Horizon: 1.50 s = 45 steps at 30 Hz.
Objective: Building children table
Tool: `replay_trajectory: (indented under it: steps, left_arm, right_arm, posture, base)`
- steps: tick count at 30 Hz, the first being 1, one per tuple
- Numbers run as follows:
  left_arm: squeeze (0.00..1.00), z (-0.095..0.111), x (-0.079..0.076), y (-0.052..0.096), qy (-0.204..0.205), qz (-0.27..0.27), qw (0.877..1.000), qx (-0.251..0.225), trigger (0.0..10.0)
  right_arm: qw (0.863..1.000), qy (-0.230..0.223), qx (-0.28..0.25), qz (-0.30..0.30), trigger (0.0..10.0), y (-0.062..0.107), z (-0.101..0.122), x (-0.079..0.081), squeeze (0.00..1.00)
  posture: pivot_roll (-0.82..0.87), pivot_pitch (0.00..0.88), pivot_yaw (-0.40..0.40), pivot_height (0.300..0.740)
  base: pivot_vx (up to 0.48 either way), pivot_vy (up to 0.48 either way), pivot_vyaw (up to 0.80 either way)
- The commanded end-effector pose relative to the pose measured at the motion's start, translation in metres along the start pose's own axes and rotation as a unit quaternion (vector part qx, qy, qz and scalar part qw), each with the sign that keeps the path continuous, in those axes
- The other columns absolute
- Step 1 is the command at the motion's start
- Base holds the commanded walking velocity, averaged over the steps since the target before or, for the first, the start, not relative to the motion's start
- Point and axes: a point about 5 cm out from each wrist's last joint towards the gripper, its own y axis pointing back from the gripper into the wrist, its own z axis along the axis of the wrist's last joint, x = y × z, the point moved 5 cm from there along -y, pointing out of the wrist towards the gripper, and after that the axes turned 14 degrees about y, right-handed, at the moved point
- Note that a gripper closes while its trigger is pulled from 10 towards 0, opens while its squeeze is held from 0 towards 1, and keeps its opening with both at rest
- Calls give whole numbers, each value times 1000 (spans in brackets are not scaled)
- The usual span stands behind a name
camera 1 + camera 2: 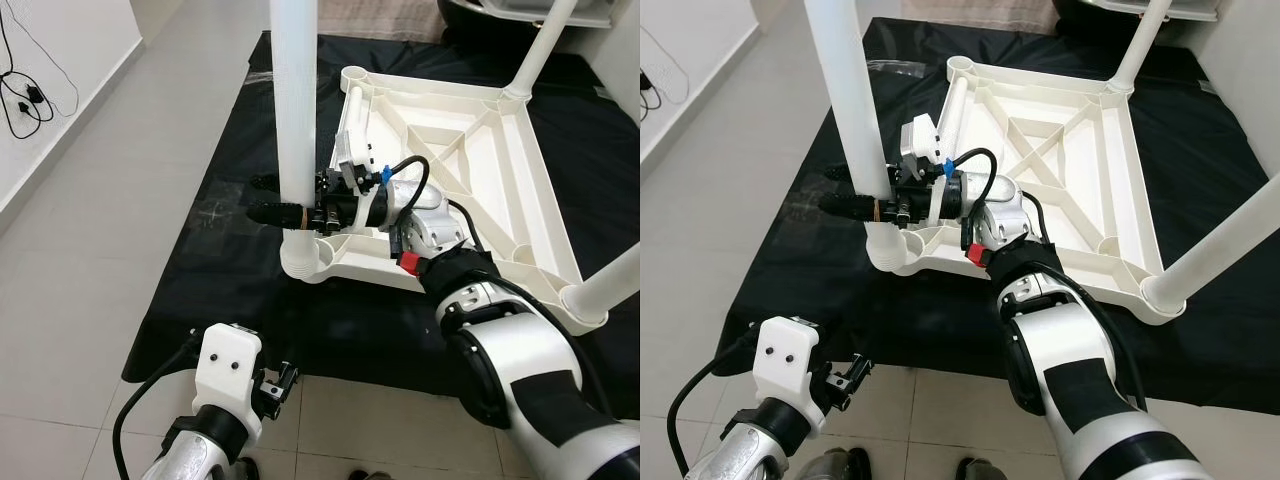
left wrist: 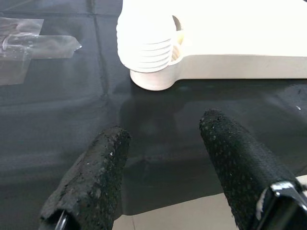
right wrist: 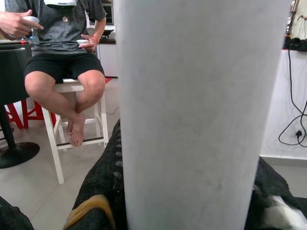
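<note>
A white children's table [image 1: 548, 205] lies upside down on a black mat [image 1: 225, 310]. A white leg [image 1: 297, 100] stands upright in the ribbed socket [image 1: 300, 262] at its near left corner. My right gripper [image 1: 258, 197] is shut on this leg just above the socket, one black finger on each side; the leg [image 3: 192, 115] is pressed between the fingers in the right wrist view. My left gripper [image 2: 163, 132] is open and holds nothing, low over the mat's near edge, facing the same socket [image 2: 148, 52].
Two more legs stand in the far right [image 1: 540, 45] and near right [image 1: 610, 285] corners. A white tube [image 1: 952, 100] lies along the table's left rim. Cables [image 1: 30, 95] hang against the wall at left. A person [image 3: 62, 52] sits on a stool beyond.
</note>
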Motion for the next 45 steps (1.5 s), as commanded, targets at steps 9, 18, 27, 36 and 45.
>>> replay_trajectory:
  steps: [9, 18, 27, 36, 45]
  left_arm:
    - [0, -2, 0, 2, -5, 2, 1000, 8, 10000]
    - [0, -3, 0, 2, -5, 4, 1000, 9, 10000]
    - [0, -2, 1, 2, -6, 6, 1000, 9, 10000]
    - [0, 0, 2, 2, -7, 7, 1000, 6, 10000]
    - [0, 0, 1, 2, -7, 9, 1000, 5, 10000]
  right_arm:
    - [999, 6, 34, -35, 10000, 16, 3, -18, 0]
    - [1000, -6, 26, -15, 10000, 18, 2, -12, 0]
    - [999, -19, 27, 17, 10000, 17, -9, 3, 0]
    - [999, -19, 44, -4, 10000, 7, -17, 3, 0]
    - [997, -18, 55, -43, 10000, 9, -21, -4, 0]
  posture:
    - [161, 230, -63, 740]
    - [160, 234, -61, 740]
    - [161, 240, -57, 740]
    - [164, 245, -59, 740]
    - [161, 247, -60, 740]
  base:
    - [0, 0, 0]
    - [0, 0, 0]
    - [0, 0, 0]
    - [0, 0, 0]
    - [0, 0, 0]
